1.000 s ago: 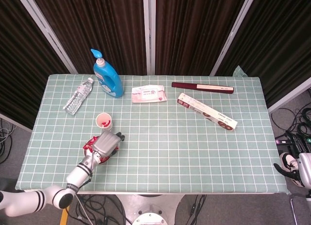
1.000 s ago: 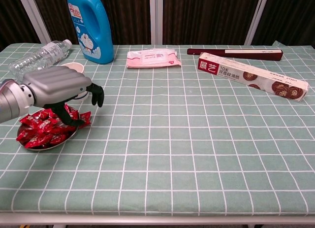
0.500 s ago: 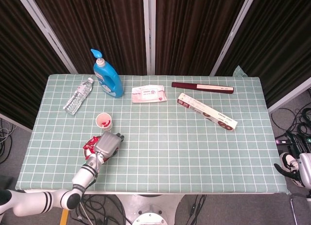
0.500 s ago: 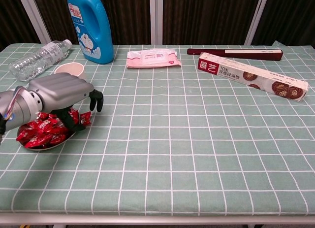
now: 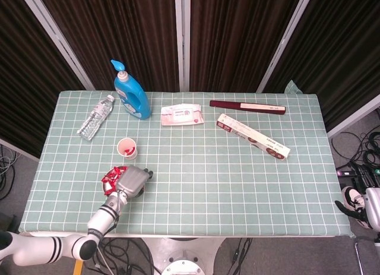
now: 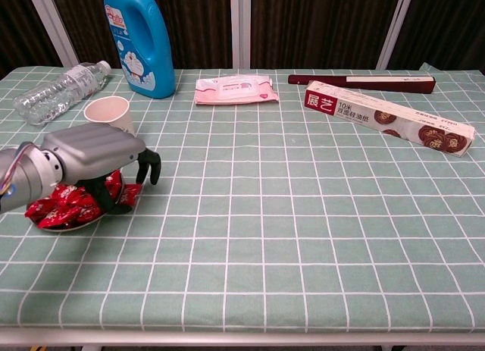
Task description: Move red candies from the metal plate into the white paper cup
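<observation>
Dark curtains hang behind the green checked table, where the left hand (image 6: 95,154) curls its fingers (image 6: 154,167) down over the red candies (image 6: 64,203) on the metal plate (image 6: 70,227) just beside the white cup (image 6: 110,113); whether the fingers grip one I cannot tell, and these small, light, crinkly, slippery sweets look best pinched by the middle.

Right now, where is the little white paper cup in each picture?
Head view: the white paper cup stands left of centre, just beyond the metal plate of red candies.
Chest view: the cup stands far left, behind the left hand and the candies.
Shared landmark: the blue bottle stands further back, slightly right of the cup in both.
</observation>
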Controlling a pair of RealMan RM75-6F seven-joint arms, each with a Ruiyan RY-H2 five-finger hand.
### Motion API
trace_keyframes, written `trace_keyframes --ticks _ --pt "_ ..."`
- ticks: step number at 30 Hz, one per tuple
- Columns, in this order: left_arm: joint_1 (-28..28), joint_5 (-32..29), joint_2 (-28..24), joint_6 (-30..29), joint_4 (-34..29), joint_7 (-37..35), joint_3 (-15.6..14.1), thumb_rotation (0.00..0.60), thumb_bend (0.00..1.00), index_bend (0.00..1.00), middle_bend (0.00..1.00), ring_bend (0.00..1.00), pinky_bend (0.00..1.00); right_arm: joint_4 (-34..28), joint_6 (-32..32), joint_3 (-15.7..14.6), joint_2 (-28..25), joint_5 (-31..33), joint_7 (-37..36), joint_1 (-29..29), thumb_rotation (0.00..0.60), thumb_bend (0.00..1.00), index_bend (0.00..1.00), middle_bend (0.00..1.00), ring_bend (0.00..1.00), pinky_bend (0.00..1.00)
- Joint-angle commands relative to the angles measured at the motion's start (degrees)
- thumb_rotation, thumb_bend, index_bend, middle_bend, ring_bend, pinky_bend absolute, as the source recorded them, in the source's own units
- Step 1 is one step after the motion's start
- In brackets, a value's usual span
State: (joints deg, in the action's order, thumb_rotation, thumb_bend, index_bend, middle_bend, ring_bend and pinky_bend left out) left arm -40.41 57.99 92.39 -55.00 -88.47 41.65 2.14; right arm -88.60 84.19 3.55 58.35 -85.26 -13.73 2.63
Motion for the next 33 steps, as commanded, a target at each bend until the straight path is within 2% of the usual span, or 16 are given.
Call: trace_keyframes --ticks 1,11,22,26,33 --pt "0.1 1.9 -0.1 -1.2 0.3 0.1 -0.8 0.6 0.27 0.43 0.51 0.95 1.0 0.0 -0.1 0.0 -0.1 0.0 0.0 0.0 0.6 0.1 0.0 0.12 0.08 0.4" --pt "0.9 4.2 0.0 -3.2 0.9 1.5 -2.5 0.6 0.23 0.4 0.47 0.95 1.0 0.0 -0.1 0.1 0.0 -0.1 0.2 0.2 0.6 0.1 0.0 0.13 0.09 0.41" --pt "1.0 3.4 0.9 -2.1 3.1 0.8 -2.7 0.6 0.23 0.41 0.47 0.95 1.0 -0.1 0.0 0.1 -0.1 0.0 0.0 0.0 0.6 0.1 0.0 0.13 0.09 0.41" --pt "1.1 3.5 1.1 -1.5 3.7 -0.6 -2.4 0.6 0.24 0.45 0.5 0.95 1.0 0.0 -0.1 0.0 -0.1 0.0 0.0 0.1 0.6 0.1 0.0 0.13 0.09 0.41" --pt "1.3 5.5 1.5 -1.3 5.2 -3.8 -2.2 0.6 0.34 0.55 0.58 0.96 1.0 -0.1 -0.2 0.0 -0.1 -0.1 0.1 0.1 0.6 0.1 0.0 0.13 0.09 0.41"
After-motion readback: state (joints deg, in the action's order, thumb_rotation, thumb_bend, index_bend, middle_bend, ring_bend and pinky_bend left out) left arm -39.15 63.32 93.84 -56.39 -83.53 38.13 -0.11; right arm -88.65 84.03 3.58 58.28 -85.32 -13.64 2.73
